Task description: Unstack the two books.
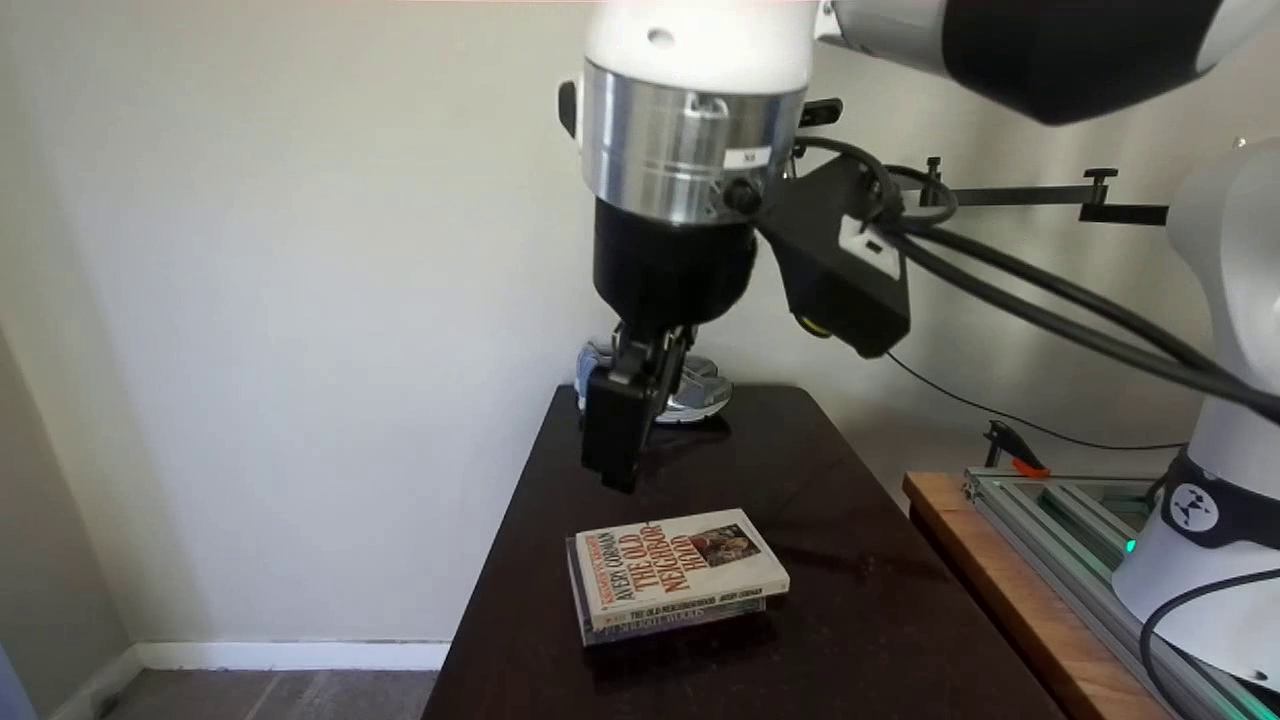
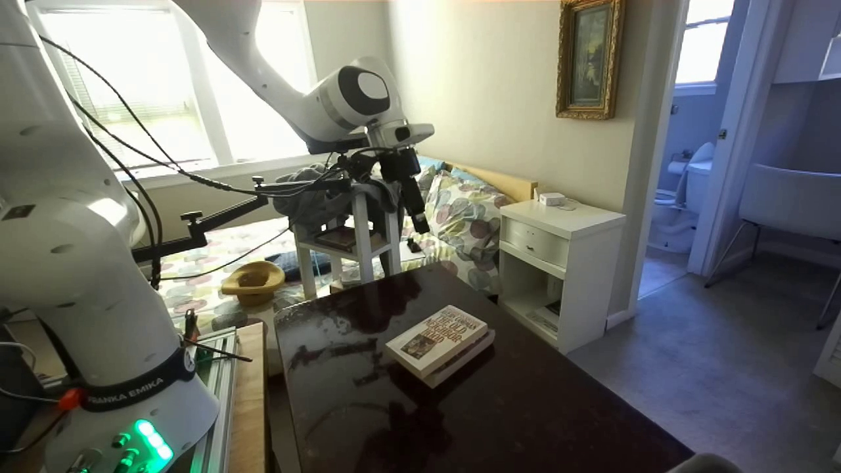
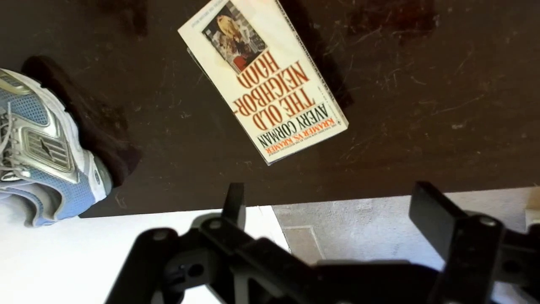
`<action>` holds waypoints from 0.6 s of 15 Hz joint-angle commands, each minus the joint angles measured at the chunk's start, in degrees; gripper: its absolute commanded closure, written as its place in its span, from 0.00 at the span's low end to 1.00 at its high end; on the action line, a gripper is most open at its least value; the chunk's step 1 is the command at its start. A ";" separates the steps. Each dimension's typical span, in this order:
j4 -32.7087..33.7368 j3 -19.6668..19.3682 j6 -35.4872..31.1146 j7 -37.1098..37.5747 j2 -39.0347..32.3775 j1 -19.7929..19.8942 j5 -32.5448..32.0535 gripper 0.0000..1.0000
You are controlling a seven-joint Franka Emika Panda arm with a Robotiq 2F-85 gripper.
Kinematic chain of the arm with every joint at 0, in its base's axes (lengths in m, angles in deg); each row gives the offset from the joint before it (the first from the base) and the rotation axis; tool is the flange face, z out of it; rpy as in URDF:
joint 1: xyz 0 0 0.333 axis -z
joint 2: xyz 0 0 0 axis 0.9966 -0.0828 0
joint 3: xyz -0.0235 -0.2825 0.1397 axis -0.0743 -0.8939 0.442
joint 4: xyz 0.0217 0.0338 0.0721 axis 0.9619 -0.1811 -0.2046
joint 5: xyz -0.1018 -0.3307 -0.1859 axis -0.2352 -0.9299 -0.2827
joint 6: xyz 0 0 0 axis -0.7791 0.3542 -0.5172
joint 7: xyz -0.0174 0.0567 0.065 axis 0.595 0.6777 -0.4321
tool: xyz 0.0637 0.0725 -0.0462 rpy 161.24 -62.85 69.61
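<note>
Table (image 2: 539, 407): dark, glossy top. Robot arm (image 2: 105, 295): white, base beside table. Gripper (image 3: 329, 202): black, raised clear of table, jaws spread wide, holding nothing. Sneakers (image 1: 708, 395): grey-blue, on table, at far end in an exterior view. Lower book (image 2: 466, 353): flat on table, pale page edges showing. Upper book (image 1: 685, 565): beige cover, reddish title lettering, small picture on front, lying flat on lower book, slightly offset.
</note>
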 commanded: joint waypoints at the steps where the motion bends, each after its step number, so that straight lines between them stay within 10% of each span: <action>1: -5.27 -0.29 -4.71 0.30 0.29 -0.11 -4.56 0.00; 9: -10.87 -0.87 -8.31 -0.43 -0.29 -0.09 -7.20 0.00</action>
